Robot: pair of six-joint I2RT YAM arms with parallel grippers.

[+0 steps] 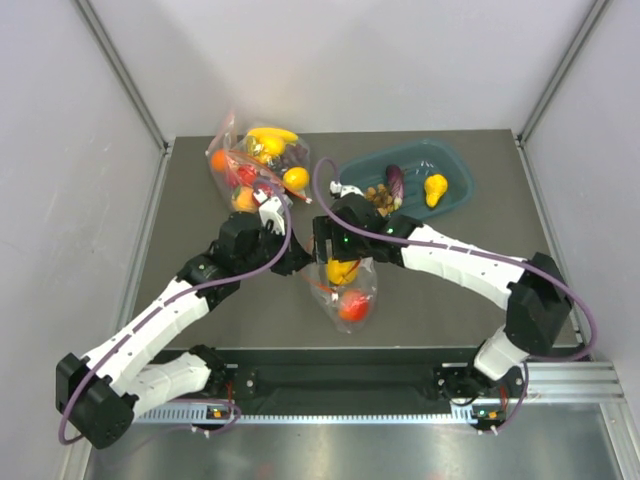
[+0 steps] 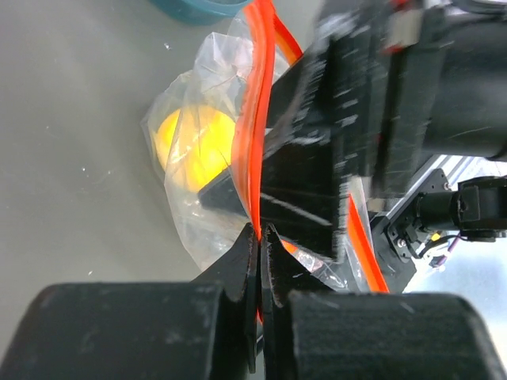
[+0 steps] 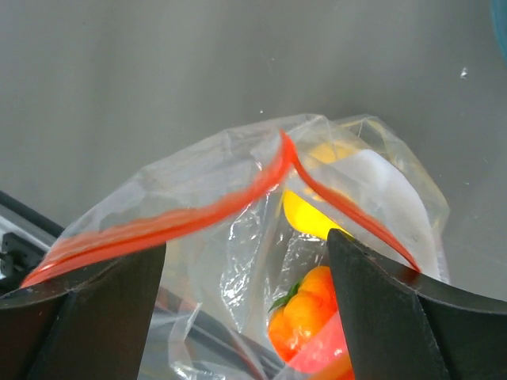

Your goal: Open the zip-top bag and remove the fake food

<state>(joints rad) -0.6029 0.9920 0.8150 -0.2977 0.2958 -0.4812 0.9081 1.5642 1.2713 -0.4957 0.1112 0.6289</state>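
The zip-top bag (image 1: 345,292) lies at the table's middle front with its red-orange zip strip (image 3: 198,210) parted. A yellow lemon (image 1: 343,270) and a red tomato (image 1: 353,307) are inside; both show in the right wrist view, the lemon (image 3: 305,215) above the tomato (image 3: 305,313). My left gripper (image 2: 261,233) is shut on one side of the zip strip (image 2: 255,142). My right gripper (image 3: 245,261) is open at the bag's mouth, its fingers (image 3: 380,301) wide apart over the fruit. A purple eggplant (image 1: 394,180), a yellow pear (image 1: 435,189) and a brown cluster (image 1: 379,197) lie in the teal tray (image 1: 455,163).
A second clear bag (image 1: 250,165) with a banana, an orange and other fruit lies at the back left. Both grippers are close together over the bag. Grey walls stand on both sides of the table.
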